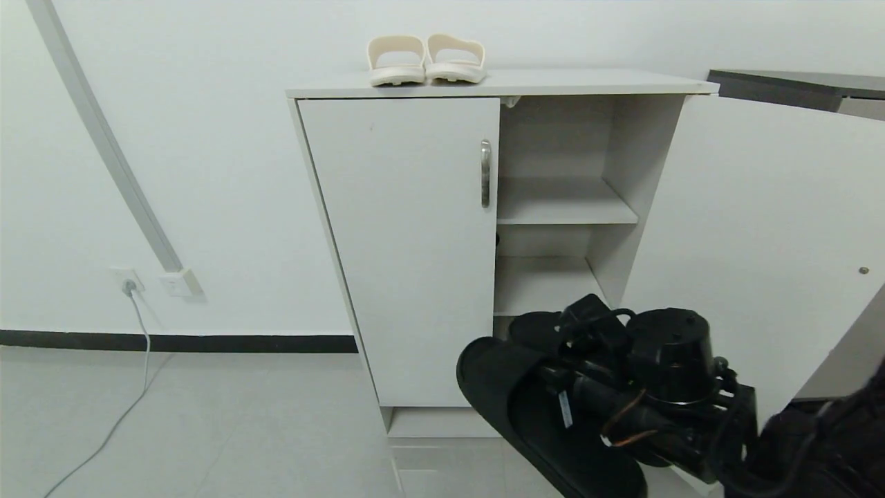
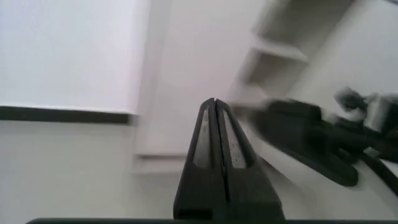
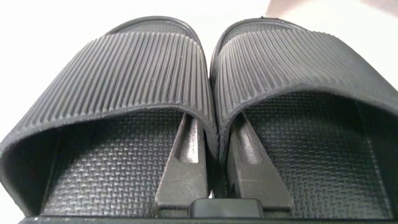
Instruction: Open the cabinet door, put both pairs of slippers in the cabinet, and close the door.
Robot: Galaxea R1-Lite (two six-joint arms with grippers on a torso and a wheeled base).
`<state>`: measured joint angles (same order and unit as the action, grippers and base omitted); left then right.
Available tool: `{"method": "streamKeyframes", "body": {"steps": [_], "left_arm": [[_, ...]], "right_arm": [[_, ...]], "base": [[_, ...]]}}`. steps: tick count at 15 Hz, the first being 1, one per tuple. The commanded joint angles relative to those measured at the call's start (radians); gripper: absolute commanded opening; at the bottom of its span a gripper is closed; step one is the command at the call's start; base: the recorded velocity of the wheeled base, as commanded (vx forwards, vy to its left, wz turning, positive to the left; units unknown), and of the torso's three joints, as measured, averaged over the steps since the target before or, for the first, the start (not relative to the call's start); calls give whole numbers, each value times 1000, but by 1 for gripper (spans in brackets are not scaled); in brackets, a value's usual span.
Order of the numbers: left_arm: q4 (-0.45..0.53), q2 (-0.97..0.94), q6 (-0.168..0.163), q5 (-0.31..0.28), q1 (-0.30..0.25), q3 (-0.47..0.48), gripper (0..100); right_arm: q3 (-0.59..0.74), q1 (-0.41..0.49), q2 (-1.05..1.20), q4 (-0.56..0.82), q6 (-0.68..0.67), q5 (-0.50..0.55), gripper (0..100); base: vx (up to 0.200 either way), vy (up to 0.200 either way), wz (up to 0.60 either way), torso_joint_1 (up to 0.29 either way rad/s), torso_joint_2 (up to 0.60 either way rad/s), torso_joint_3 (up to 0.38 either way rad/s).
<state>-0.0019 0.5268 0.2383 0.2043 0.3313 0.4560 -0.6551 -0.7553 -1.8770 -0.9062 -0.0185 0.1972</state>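
Bright, even indoor light, soft shadows inside the cabinet [image 1: 408, 242], wide-angle edge bend

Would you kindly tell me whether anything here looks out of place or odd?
Only the cream slippers look out of place: they sit on top of the cabinet, not on a shelf behind its open right door. The black slippers are held in the right gripper. Nothing looks spilled or damaged.

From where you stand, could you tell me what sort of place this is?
Likely a home-style entryway: a white shoe cabinet, one door open, cream slippers on top, black slippers in the right gripper.
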Motion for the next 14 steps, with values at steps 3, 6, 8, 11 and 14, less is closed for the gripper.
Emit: {"method": "streamKeyframes", "body": {"steps": [3, 6, 8, 11, 14], "left_arm": [[115, -458, -188, 93, -388, -304, 0], [0, -524, -180, -32, -328, -436, 0], [-35, -525, -128, -160, -328, -451, 0], [20, -524, -217, -215, -328, -450, 0], [0, -524, -175, -204, -328, -454, 0]], "right_arm": [[-139, 14, -182, -23, -34, 148, 0], [-132, 16, -180, -31, -35, 148, 0], [-132, 16, -182, -31, -35, 146, 0], [-126, 19, -185, -42, -38, 146, 0], [-126, 31, -186, -48, -38, 153, 0]], "base": [[0, 0, 0, 0, 0, 0], [0, 0, 0, 0, 0, 0], [0, 0, 0, 0, 0, 0], [0, 0, 0, 0, 0, 0], [0, 0, 0, 0, 0, 0]]}}
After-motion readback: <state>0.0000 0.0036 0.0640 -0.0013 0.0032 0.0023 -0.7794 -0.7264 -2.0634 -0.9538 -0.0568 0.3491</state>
